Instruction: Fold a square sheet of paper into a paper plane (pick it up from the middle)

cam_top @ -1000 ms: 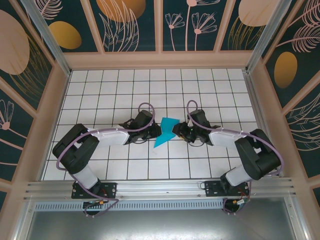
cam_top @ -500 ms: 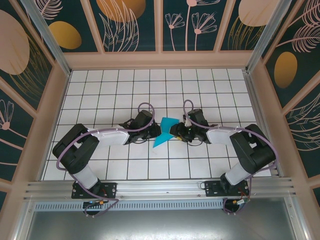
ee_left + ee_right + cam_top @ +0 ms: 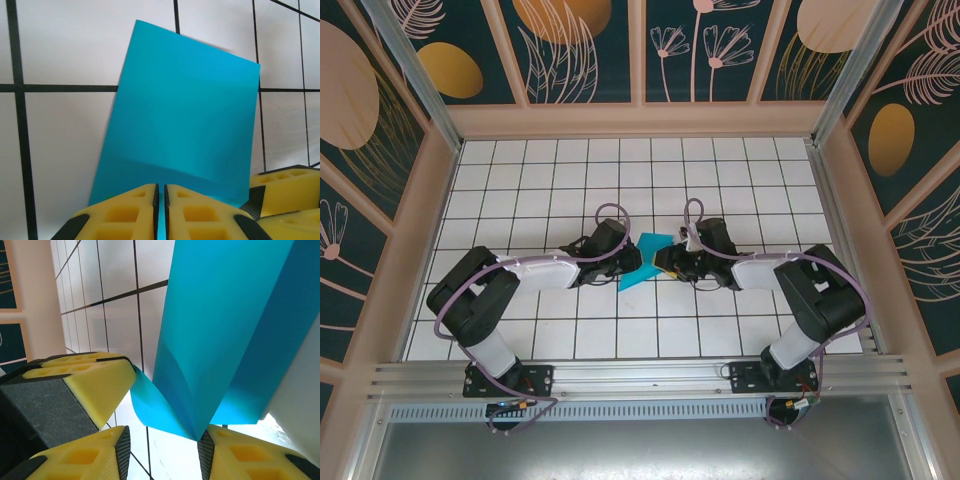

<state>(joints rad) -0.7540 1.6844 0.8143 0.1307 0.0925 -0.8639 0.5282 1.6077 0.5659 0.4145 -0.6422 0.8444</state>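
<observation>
Mid-fold: the square sheet of paper (image 3: 641, 264) is between both arms, over the bench (image 3: 520, 180).
The left fingers (image 3: 125, 206) pinch its edge; the right fingers (image 3: 82, 459), half open around a corner, should probably close next.

This is a robot test cell in a lab: a white grid-tiled table (image 3: 520, 170) boxed in by teal wall panels (image 3: 570, 50) printed with plants. Along the table's near edge runs an aluminium rail (image 3: 640, 375) carrying two bolted arm bases (image 3: 508, 380).
</observation>
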